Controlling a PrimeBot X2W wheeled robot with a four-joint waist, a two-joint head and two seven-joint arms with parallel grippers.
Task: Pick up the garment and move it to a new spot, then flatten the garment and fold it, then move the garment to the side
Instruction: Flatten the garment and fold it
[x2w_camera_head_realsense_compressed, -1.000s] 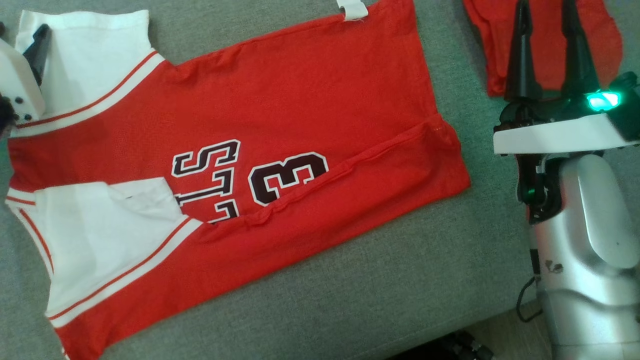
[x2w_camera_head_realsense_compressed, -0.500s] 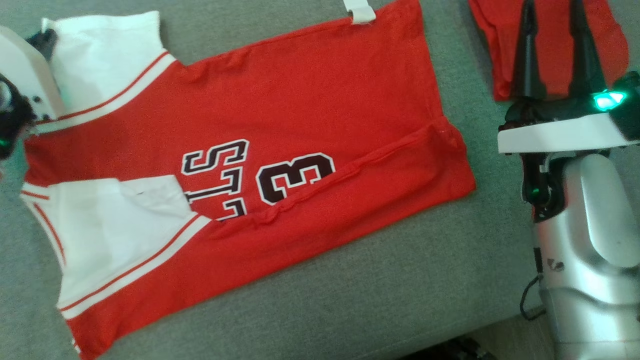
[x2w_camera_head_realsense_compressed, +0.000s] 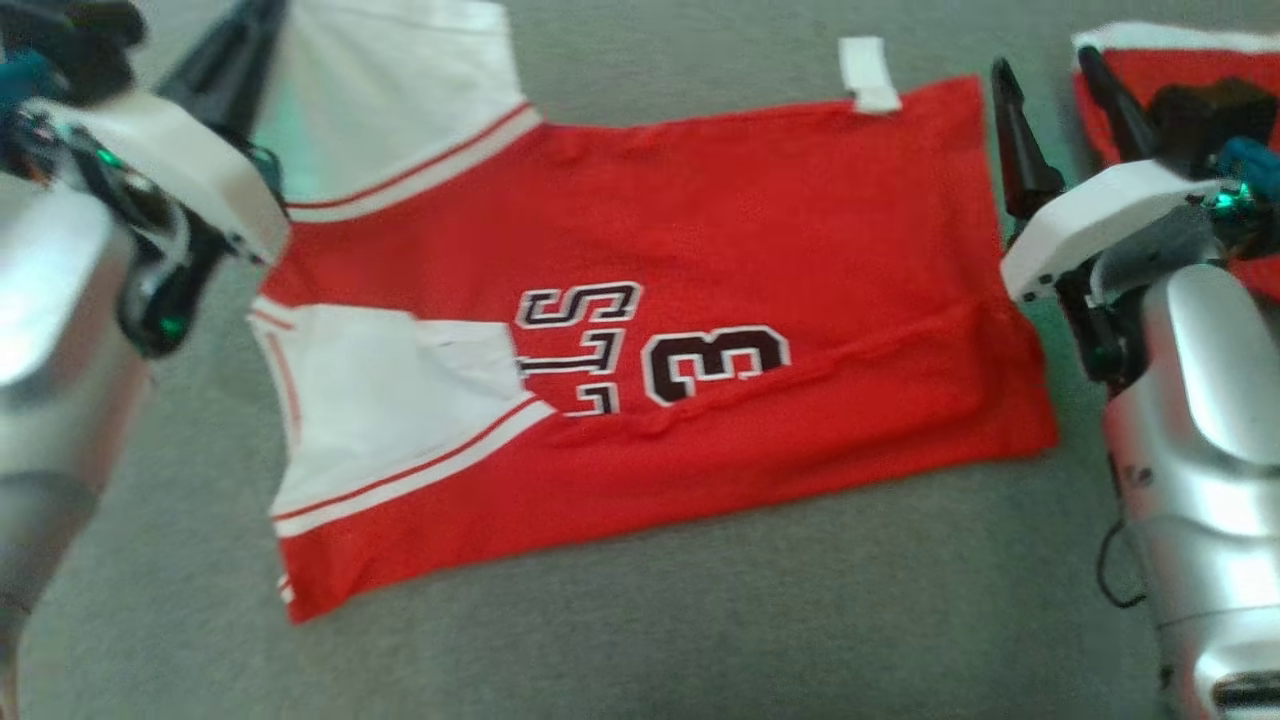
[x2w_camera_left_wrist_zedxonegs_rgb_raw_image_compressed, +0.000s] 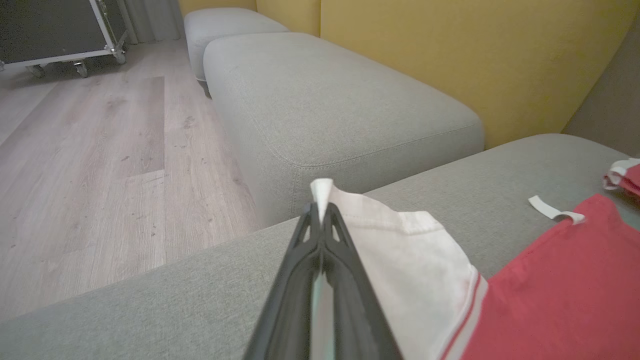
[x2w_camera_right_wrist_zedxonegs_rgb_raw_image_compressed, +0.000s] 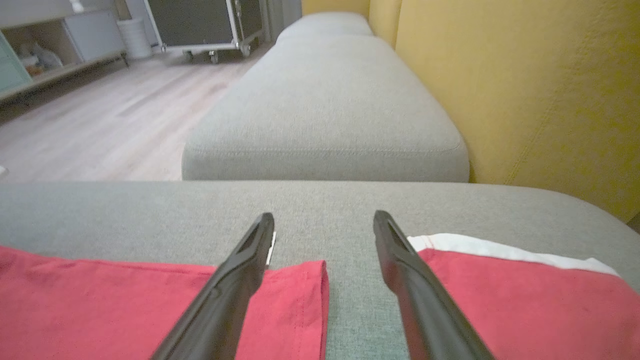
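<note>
My left gripper (x2w_camera_left_wrist_zedxonegs_rgb_raw_image_compressed: 320, 212) clamps the white sleeve (x2w_camera_left_wrist_zedxonegs_rgb_raw_image_compressed: 400, 250) of the limp red fabric jersey (x2w_camera_head_realsense_compressed: 760, 250) near the grey cushion's (x2w_camera_head_realsense_compressed: 700, 630) far edge; my open right gripper (x2w_camera_right_wrist_zedxonegs_rgb_raw_image_compressed: 324, 220) suits its hem corner (x2w_camera_right_wrist_zedxonegs_rgb_raw_image_compressed: 305, 285).

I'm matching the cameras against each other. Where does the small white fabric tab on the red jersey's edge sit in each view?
Head view: the small white fabric tab is at the top, right of centre, on the red jersey.
Left wrist view: right side, mid-height.
Right wrist view: a white sliver beside a dark finger, near centre.
Shared landmark: the second red garment with white trim.
</note>
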